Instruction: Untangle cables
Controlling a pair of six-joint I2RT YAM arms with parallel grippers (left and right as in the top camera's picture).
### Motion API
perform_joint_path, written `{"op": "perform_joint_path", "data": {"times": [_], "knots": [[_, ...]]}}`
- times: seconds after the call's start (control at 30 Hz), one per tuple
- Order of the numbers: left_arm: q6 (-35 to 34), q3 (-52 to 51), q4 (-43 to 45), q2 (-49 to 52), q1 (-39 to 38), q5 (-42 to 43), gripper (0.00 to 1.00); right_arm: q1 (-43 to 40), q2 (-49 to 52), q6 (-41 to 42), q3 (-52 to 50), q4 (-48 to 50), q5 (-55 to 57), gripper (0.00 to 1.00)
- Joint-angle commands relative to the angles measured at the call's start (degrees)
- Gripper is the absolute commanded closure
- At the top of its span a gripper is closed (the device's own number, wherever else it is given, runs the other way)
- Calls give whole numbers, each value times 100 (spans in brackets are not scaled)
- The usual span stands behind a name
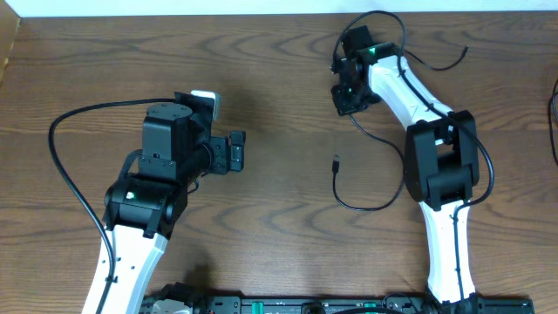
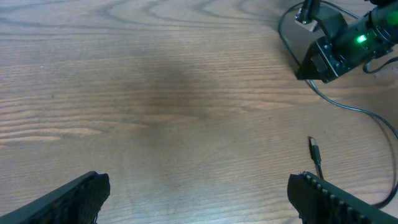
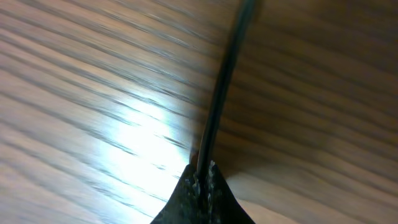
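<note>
Right gripper (image 3: 204, 177): pinched shut on a thin black rubber-sheathed cable (image 3: 219, 106), fingertips low over the far right of the brown wood-grain table (image 2: 155, 93).
Black cable: runs from the pinch toward the near side, with its small plug end (image 2: 313, 146) lying free near mid-table and a slack loop (image 1: 370, 206) curving beside the right arm.
Left gripper (image 2: 199, 186): spread wide, holding nothing, left of centre, facing the plug.
White cable: not made out in any view.
Doing it well: a slow, level draw with a firm pinch looks best, leading the cord away from the arm's own thicker wiring.
Risk: the slack loop may snag on the arm, or the thin cord may slip out.
</note>
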Motion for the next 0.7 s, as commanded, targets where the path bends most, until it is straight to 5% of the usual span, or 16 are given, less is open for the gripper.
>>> {"op": "perform_joint_path", "data": {"times": [0.0,0.43,0.67], "knots": [[-50,-42,-7,-31,24,-72,3,101,238,203,317,17,-505,99],[-74,-42,-87,-31,22,-9,4,-358,184,293,4553,-2682,2229,99],[-72,-42,-133,-33,22,-9,4,-1919,-26,796,4986,-2699,1982,99]]}}
